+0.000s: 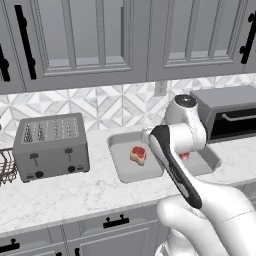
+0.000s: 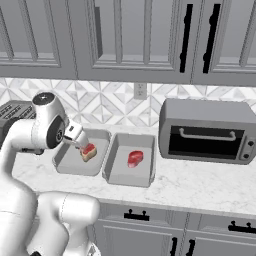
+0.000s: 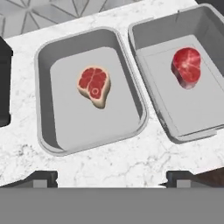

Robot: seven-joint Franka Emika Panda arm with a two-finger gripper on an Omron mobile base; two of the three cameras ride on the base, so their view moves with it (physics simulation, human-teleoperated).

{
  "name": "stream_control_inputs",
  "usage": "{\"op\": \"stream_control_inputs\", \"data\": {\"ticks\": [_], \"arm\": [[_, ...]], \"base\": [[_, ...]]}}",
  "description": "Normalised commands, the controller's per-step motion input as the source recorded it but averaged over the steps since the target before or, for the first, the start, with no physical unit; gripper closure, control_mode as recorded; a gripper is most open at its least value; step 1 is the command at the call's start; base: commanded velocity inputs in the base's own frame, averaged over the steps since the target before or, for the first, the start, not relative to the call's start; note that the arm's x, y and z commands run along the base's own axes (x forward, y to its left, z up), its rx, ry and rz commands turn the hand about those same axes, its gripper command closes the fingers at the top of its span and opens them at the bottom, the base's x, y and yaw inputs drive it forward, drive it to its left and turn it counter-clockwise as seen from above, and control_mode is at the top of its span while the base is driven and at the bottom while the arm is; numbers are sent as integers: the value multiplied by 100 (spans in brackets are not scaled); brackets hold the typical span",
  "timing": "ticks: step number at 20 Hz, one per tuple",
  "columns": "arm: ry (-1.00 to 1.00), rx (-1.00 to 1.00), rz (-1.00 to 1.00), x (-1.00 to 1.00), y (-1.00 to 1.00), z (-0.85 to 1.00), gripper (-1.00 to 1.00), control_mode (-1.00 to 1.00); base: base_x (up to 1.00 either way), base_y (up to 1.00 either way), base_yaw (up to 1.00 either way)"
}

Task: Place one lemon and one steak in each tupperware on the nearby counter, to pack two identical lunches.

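Note:
Two grey tupperware trays sit side by side on the white counter (image 1: 75,195). The left tupperware (image 3: 43,109) (image 2: 65,162) holds a tan-rimmed steak (image 3: 93,85) (image 1: 138,154). In the right tupperware (image 3: 153,100) (image 2: 115,175) lies a smaller bright red steak (image 3: 187,65) (image 2: 135,158). My gripper (image 3: 111,179) (image 2: 81,143) hovers open high above the counter in front of the left tray, well clear of the tan-rimmed steak, with nothing between its fingers. The lemon is out of view.
A silver toaster (image 1: 50,145) stands left of the trays, with a black wire basket (image 1: 5,167) at the far left edge. A toaster oven (image 2: 205,132) sits right of the trays. Wall cabinets hang above the counter.

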Motion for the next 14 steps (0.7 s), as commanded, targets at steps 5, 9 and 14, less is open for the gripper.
{"op": "stream_control_inputs", "data": {"ticks": [5,9,14], "arm": [[-7,0,7,-96,-40,44,-100,-100],[-4,0,21,-72,-9,35,-100,-100],[10,-3,16,-50,0,3,-100,100]], "base": [[0,0,0],[0,0,0],[-40,0,14]]}}
